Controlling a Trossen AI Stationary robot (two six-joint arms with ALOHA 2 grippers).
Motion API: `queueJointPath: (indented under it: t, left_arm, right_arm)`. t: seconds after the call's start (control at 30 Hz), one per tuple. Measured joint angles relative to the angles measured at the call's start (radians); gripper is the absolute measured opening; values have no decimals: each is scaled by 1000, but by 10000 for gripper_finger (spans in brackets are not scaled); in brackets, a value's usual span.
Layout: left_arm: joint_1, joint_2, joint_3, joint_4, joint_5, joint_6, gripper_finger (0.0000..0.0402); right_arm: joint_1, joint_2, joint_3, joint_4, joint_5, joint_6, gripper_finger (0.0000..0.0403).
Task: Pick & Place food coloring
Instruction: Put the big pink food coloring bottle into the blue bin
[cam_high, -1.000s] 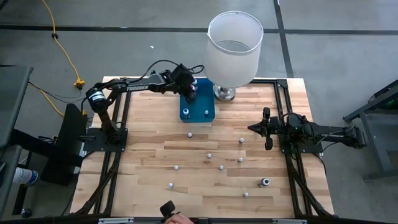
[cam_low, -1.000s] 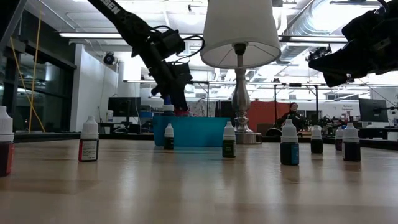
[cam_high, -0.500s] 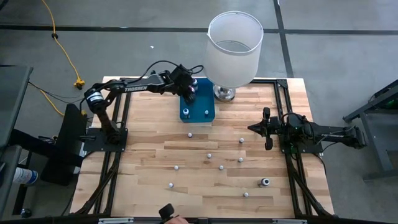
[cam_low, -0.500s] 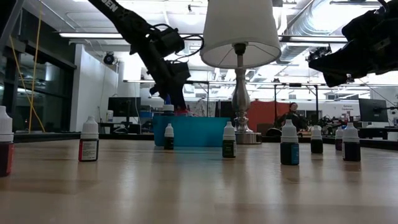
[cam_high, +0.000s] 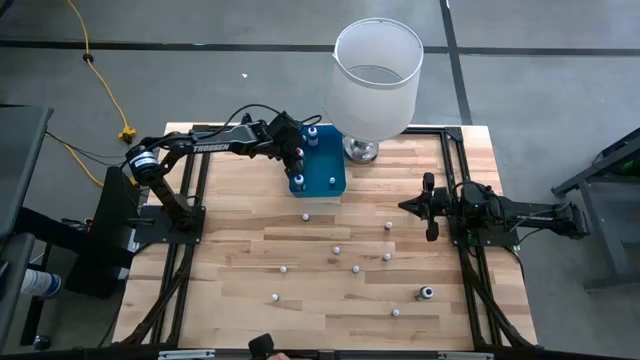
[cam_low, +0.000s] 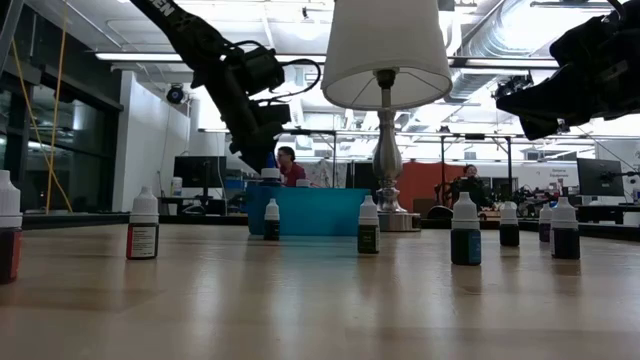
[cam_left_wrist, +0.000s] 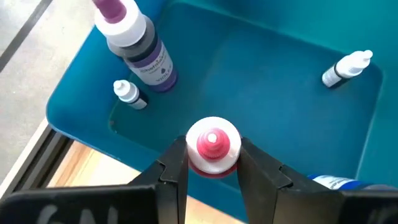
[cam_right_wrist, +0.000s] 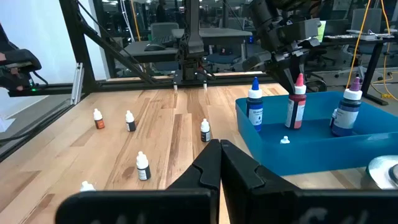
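My left gripper (cam_left_wrist: 212, 163) is clamped on the pink-capped red food-colouring bottle (cam_left_wrist: 212, 148) inside the blue plastic tray (cam_left_wrist: 273, 93). Release only once upright; right gripper (cam_right_wrist: 219, 163) idle, fingers together.

Food coloring bottles, some in the blue tray, most scattered on the tabletop.

A red bottle (cam_left_wrist: 212, 146) with a white-and-pink cap stands upright in the blue tray (cam_high: 318, 172) at the tabletop's (cam_high: 240, 260) far middle, between the left gripper's (cam_left_wrist: 212, 163) fingers. With it stand a taller purple bottle (cam_left_wrist: 142, 46) and a blue-capped bottle (cam_right_wrist: 254, 103), both upright; one tiny white-capped bottle (cam_left_wrist: 130, 94) stands beside the purple one, another (cam_left_wrist: 346, 67) stands upright farther off on the tray floor. About ten tiny white-capped bottles stand upright, well apart, across the tabletop's middle and near right, among them one (cam_high: 306, 216) just near of the tray and a darker one (cam_high: 426, 293) near right.
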Motion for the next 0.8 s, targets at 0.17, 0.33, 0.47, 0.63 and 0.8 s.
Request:
queueJointPath:
  t: [0.17, 0.33, 0.47, 0.63, 0.8]
  left_arm:
    - [1, 0, -1, -1, -1, 31, 92]
    - [1, 5, -1, -3, -22, 43, 92]
    - [14, 6, 0, -2, -28, 15, 92]
    - [36, 7, 0, 8, -50, 14, 92]
    - [56, 7, 0, 7, -65, 21, 92]
  right_arm:
    - [0, 0, 0, 0, 0, 0, 0]
    - [0, 0, 0, 0, 0, 0, 0]
    - [0, 0, 0, 0, 0, 0, 0]
    - [0, 0, 0, 0, 0, 0, 0]
    - [0, 0, 0, 0, 0, 0, 0]
